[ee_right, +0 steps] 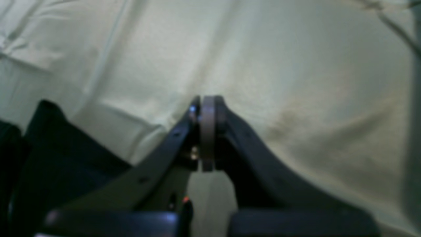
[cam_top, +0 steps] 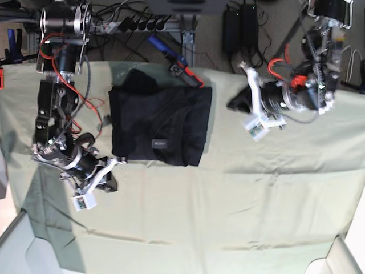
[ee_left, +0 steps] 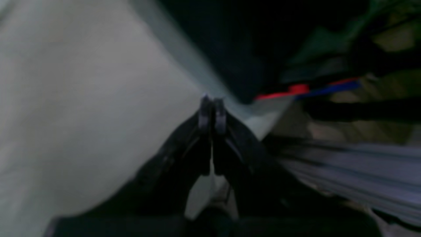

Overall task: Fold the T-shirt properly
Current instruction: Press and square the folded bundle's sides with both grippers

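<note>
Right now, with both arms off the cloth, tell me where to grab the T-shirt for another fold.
Take the T-shirt at its right edge, likely the upper right corner nearest the left gripper, coming from that open side. It lies as a flat, roughly square bundle with the label patch near the bottom edge; the corner looks free of the right gripper, which sits shut beside the lower left corner.

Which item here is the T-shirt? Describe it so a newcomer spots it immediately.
Start with the pale green table cloth covering the table. Near its far edge, between the two arms, lies the T-shirt, a folded black block. Only it carries a small label near its front edge.
</note>
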### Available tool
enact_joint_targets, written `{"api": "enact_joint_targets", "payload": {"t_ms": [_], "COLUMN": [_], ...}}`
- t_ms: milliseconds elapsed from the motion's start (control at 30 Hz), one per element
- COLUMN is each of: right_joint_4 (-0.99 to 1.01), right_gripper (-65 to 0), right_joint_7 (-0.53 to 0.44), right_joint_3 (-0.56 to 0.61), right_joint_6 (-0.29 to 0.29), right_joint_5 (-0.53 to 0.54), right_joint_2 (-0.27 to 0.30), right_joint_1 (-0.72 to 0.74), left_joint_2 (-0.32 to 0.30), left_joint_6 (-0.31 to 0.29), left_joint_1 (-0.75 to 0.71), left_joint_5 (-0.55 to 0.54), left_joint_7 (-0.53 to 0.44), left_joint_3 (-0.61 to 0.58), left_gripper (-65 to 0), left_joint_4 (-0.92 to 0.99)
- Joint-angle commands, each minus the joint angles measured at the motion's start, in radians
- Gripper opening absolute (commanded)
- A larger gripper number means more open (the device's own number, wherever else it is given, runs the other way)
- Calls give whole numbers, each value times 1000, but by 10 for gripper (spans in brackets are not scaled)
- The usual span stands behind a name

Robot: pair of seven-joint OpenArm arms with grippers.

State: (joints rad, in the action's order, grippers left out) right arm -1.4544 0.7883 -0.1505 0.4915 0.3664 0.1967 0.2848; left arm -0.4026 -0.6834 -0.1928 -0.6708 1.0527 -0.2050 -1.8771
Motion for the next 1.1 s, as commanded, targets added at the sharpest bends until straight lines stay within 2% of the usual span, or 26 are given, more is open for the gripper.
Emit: {"api": "enact_joint_targets", "payload": {"t_ms": [0, 200, 367, 500, 767, 900, 1067], "right_joint_4": [16, 163, 172, 172, 172, 172, 172], "right_gripper": [-650, -650, -650, -650, -650, -650, -650], "right_joint_7": [-25, -25, -26, -25, -17, 41, 93], "right_joint_3": [1, 86, 191, 239, 249, 249, 250], "right_joint_6": [80, 81, 81, 80, 81, 81, 81], "right_joint_5": [12, 15, 16, 16, 15, 15, 29], "right_joint_2": [10, 11, 11, 11, 11, 12, 28], "right_joint_1": [44, 106, 108, 108, 108, 108, 106], "left_joint_2": [-8, -8, -7, -7, -6, 27, 62], "left_joint_6": [-15, -15, -15, -15, -15, -15, -15], "left_joint_1": [10, 5, 4, 5, 5, 8, 61], "left_joint_5": [-12, 5, 15, 77, 87, 94, 179], "left_joint_7": [-29, -29, -40, -86, -111, -115, -145], "left_joint_3": [-18, -114, -135, -143, -143, -143, -143], "left_gripper": [-650, -650, -650, -650, -650, -650, -650], "left_joint_4": [-16, -16, -16, -12, 27, 58, 150]}}
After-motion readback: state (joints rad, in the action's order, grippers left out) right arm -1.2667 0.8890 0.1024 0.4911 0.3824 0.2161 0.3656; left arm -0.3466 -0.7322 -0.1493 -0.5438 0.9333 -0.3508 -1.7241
